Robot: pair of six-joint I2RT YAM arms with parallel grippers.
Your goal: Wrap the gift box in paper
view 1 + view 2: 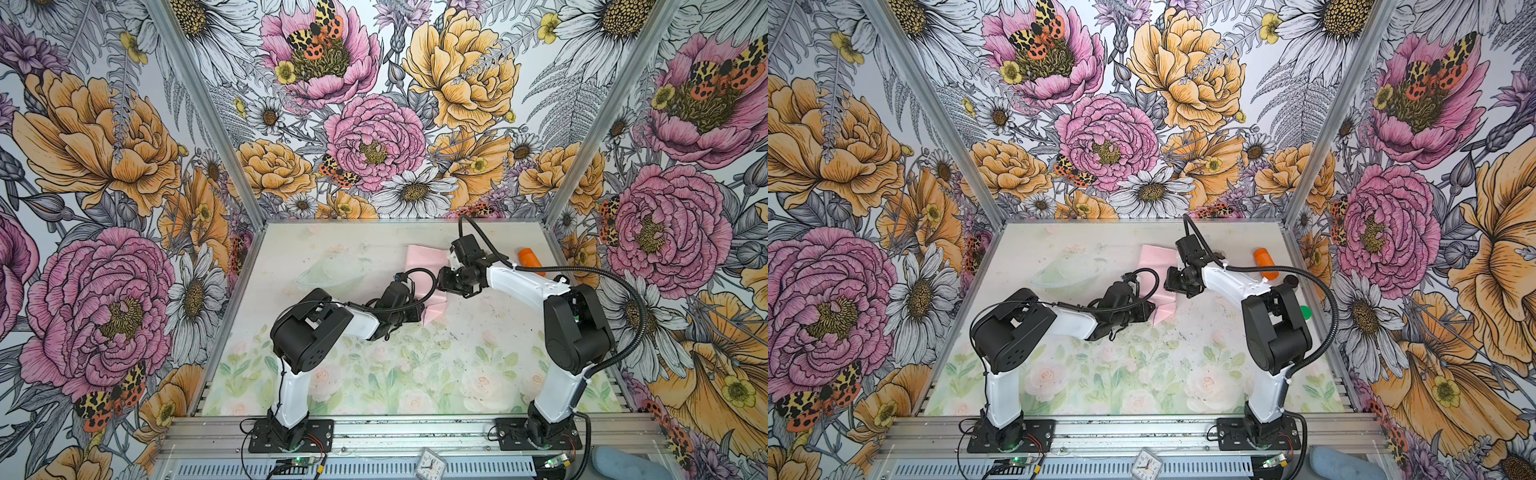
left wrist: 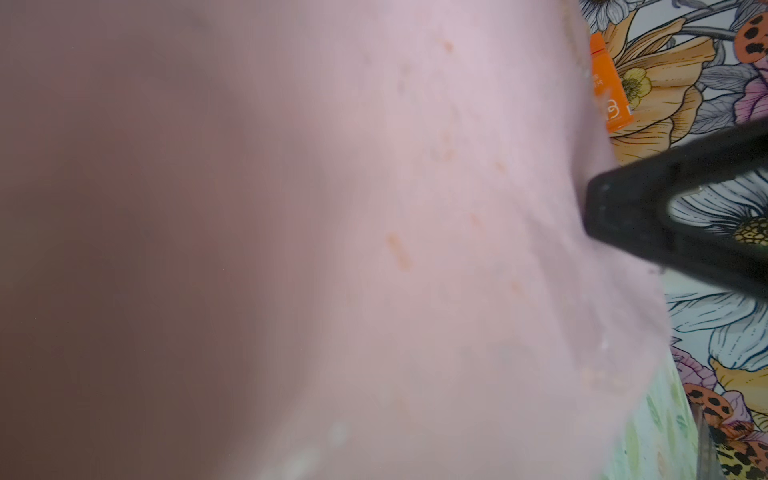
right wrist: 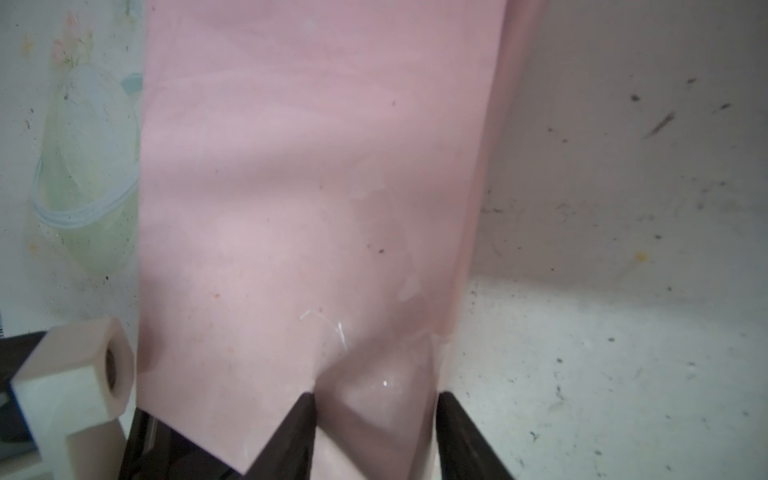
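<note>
The paper (image 1: 424, 257) (image 1: 1156, 257) shows its pale pink face and lies folded up in the middle of the table, between my two grippers. The gift box is hidden; only paper shows there. In the right wrist view, my right gripper (image 3: 376, 399) has a black finger (image 3: 305, 419) pressed against each side of a paper-covered bulk, with a long flap of the paper (image 3: 291, 166) running away from it. In both top views the right gripper (image 1: 444, 283) (image 1: 1170, 283) sits over the sheet's right side. My left gripper (image 1: 417, 311) (image 1: 1148, 309) reaches the sheet's near corner. Blurred paper (image 2: 415, 208) fills the left wrist view and hides its fingers.
An orange bottle (image 1: 530, 257) (image 1: 1264, 262) (image 2: 609, 83) lies at the back right, with a black cap (image 1: 1289, 281) and a green disc (image 1: 1306, 311) nearby. A pale block with a hole (image 3: 70, 386) stands next to the right gripper. A black finger-like part (image 2: 665, 216) touches the paper's edge.
</note>
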